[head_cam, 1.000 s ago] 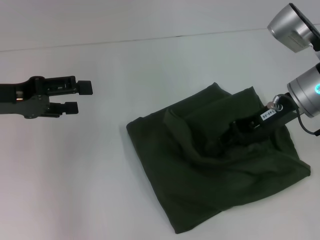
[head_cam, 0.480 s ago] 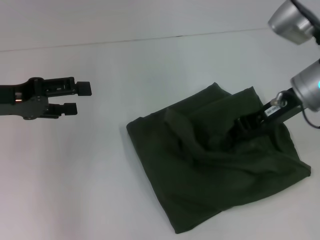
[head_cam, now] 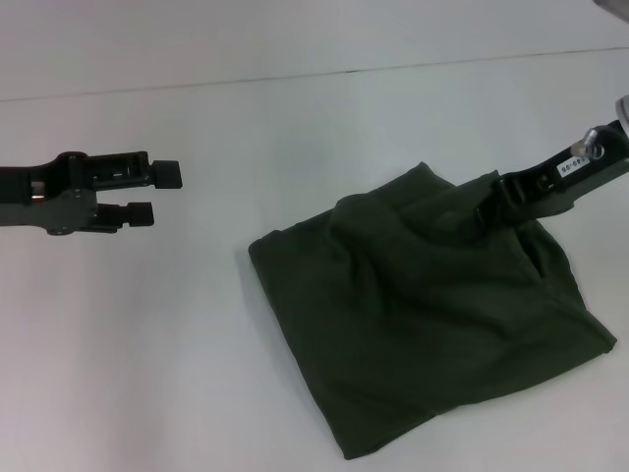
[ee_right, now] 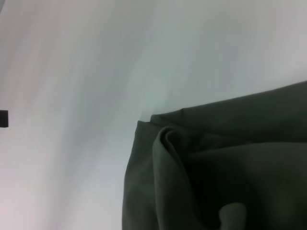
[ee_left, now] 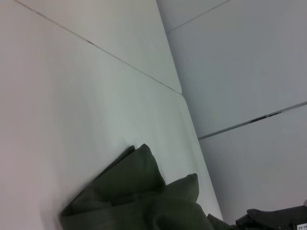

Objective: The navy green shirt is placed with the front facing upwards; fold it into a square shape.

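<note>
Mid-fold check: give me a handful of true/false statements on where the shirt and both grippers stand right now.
1. The navy green shirt lies spread flat with both sleeves out. False: it is folded into a rumpled, roughly square bundle.
2. The left gripper hovers over bare table, apart from the shirt. True.
3. The left gripper's fingers are clamped on cloth. False: they are open and hold nothing.
4. The right gripper is at the shirt's far right edge. True.
5. The chest print faces up. False: only plain green cloth shows.
</note>
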`<state>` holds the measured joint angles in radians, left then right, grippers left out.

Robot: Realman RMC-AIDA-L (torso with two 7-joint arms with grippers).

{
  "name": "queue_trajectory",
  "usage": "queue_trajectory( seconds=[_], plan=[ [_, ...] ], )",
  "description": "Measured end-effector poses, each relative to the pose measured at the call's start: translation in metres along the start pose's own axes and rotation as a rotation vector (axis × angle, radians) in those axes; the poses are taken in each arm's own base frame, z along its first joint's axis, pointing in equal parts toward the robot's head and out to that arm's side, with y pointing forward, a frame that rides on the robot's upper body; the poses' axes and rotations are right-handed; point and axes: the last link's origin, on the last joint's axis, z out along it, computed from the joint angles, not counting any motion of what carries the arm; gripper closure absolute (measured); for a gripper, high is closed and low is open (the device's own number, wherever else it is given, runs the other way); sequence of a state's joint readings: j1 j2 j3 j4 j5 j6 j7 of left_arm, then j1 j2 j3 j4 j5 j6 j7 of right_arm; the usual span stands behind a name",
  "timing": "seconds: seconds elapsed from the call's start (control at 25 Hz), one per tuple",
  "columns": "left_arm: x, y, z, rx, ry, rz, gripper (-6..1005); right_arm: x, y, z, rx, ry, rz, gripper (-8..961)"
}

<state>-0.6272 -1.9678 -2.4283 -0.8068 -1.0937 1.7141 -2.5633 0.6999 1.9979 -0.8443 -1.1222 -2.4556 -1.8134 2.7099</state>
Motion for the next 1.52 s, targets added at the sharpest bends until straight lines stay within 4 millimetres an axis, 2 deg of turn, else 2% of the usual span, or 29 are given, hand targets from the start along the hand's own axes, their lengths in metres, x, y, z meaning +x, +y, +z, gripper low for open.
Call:
queue_trajectory(
  seconds=[0.32,0.92,1.32,1.52],
  plan=[
    [0.001,0.000,-0.001,0.001,0.000,-0.001,35,-0.003,-0.008,-0.016,0.130,-0.025,-0.001,919],
    [0.001,0.000,-0.002,0.003,0.001,-0.007,35,-0.013,-0.018,-0.020,0.207,-0.101,-0.039,920],
    [0.002,0.000,-0.003,0.001,0.008,-0.008,35,-0.022,-0.006,-0.027,0.215,-0.139,-0.103,919],
    [0.000,-0.001,-0.003,0.000,0.007,-0.012,35,-0.019,-0.015,-0.026,0.251,-0.137,-0.104,918]
  ],
)
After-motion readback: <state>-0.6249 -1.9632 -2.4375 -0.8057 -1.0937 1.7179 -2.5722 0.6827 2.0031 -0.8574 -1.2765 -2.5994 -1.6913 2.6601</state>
